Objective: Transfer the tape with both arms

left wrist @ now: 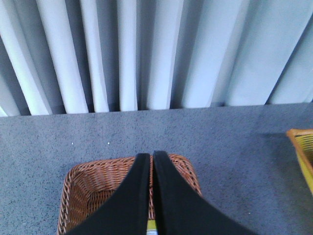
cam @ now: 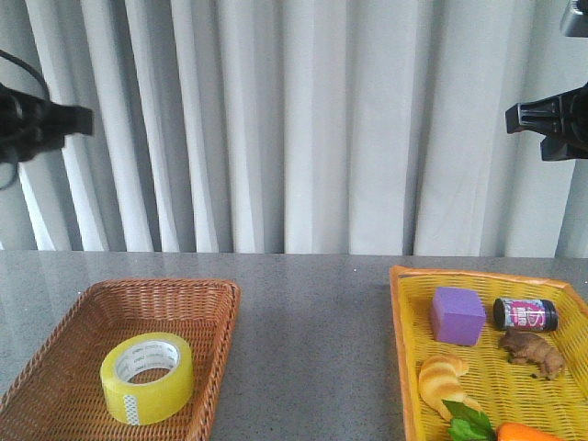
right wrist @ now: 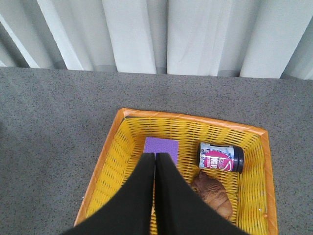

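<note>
The yellow tape roll (cam: 148,378) with a white core lies flat in the brown wicker basket (cam: 55,367) at the front left. In the left wrist view only a sliver of the tape (left wrist: 151,226) shows between the fingers. My left gripper (left wrist: 151,157) is shut and empty, held high above the basket (left wrist: 88,181); in the front view it shows at the far left edge (cam: 78,119). My right gripper (right wrist: 154,157) is shut and empty, high above the yellow basket (right wrist: 117,147); in the front view it sits at the right edge (cam: 519,118).
The yellow basket (cam: 399,349) at the front right holds a purple block (cam: 457,315), a dark jar with pink label (cam: 525,314), a brown toy animal, a yellowish croissant (cam: 444,378), green leaves and an orange item. White curtains hang behind the grey table.
</note>
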You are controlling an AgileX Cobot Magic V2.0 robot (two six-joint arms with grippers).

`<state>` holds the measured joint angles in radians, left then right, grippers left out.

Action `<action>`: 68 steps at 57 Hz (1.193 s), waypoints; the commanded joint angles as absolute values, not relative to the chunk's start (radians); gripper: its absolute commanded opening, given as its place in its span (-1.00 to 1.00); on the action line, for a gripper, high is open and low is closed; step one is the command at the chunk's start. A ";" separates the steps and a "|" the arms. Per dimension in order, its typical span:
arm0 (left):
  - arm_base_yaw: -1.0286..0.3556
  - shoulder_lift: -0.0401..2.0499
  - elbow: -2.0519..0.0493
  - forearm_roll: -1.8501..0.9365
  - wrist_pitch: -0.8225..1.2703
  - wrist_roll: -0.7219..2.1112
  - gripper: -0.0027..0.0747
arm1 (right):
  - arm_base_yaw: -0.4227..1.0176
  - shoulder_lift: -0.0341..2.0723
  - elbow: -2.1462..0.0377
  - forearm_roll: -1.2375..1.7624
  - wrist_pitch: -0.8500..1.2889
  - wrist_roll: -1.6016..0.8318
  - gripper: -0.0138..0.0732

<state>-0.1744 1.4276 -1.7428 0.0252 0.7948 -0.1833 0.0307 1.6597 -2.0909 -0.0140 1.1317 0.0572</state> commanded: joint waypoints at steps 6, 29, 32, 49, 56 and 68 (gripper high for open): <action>-0.171 1.312 -1.774 0.013 0.746 -0.185 -0.95 | 0.029 1.622 -2.120 -0.018 1.067 0.046 -0.70; -0.171 1.277 -1.773 0.013 0.781 -0.190 -0.95 | 0.029 1.622 -2.120 -0.018 1.068 0.046 -0.70; -0.171 1.277 -1.773 0.013 0.781 -0.190 -0.95 | 0.029 1.622 -2.120 -0.018 1.068 0.046 -0.70; -0.171 1.283 -1.771 0.020 0.781 -0.190 -0.95 | 0.029 1.622 -2.120 -0.018 1.068 0.046 -0.70; -0.171 1.234 -1.697 0.022 0.746 -0.190 -0.95 | 0.029 1.622 -2.120 -0.018 1.071 0.046 -0.70; -0.171 1.007 -1.326 0.021 0.578 -0.190 -0.95 | 0.029 1.622 -2.120 -0.018 1.071 0.046 -0.70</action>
<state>-0.1744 1.1144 -1.4388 0.0216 0.7148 -0.1813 0.0307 1.6597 -2.0909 -0.0140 1.1336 0.0572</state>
